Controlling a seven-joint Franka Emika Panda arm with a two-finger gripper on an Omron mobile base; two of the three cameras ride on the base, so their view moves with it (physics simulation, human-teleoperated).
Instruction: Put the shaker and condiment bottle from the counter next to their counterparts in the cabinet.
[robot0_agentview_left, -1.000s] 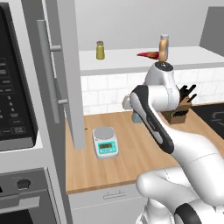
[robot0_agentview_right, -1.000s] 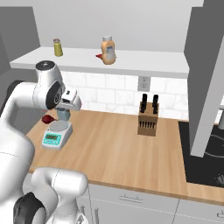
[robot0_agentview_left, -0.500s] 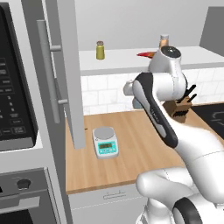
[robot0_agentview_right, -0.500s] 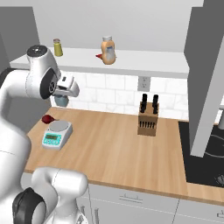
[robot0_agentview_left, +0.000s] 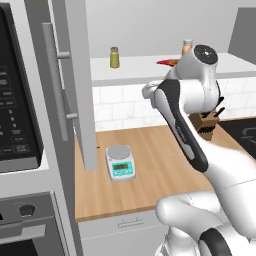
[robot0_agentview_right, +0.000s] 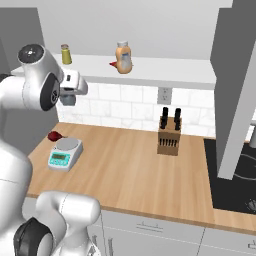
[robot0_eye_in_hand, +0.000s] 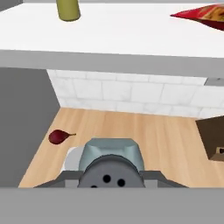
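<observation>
My gripper (robot0_eye_in_hand: 110, 177) is shut on the shaker (robot0_eye_in_hand: 109, 151), a pale blue-grey jar with a dark holed cap. It hangs just below the front edge of the cabinet shelf (robot0_eye_in_hand: 122, 39), and the gripper (robot0_agentview_right: 68, 98) is high over the counter's (robot0_agentview_right: 130, 170) left end. On the shelf (robot0_agentview_right: 170, 70) stands the orange condiment bottle (robot0_agentview_right: 123, 55), with the red pointed bag (robot0_agentview_right: 115, 64) lying beside it. The olive-yellow jar (robot0_agentview_right: 65, 54) stands farther left, and in the hand view the olive-yellow jar (robot0_eye_in_hand: 68, 8) is up and left of the shaker.
A kitchen scale (robot0_agentview_right: 65, 151) and a small dark red root (robot0_agentview_right: 55, 135) sit on the counter's left end. A knife block (robot0_agentview_right: 169, 135) stands by the back wall. The open grey cabinet door (robot0_agentview_left: 67, 85) hangs to the left, and a stovetop (robot0_agentview_right: 235, 185) lies to the right.
The arm has lifted the gripper and the shaker from near the scale up to just below shelf height.
</observation>
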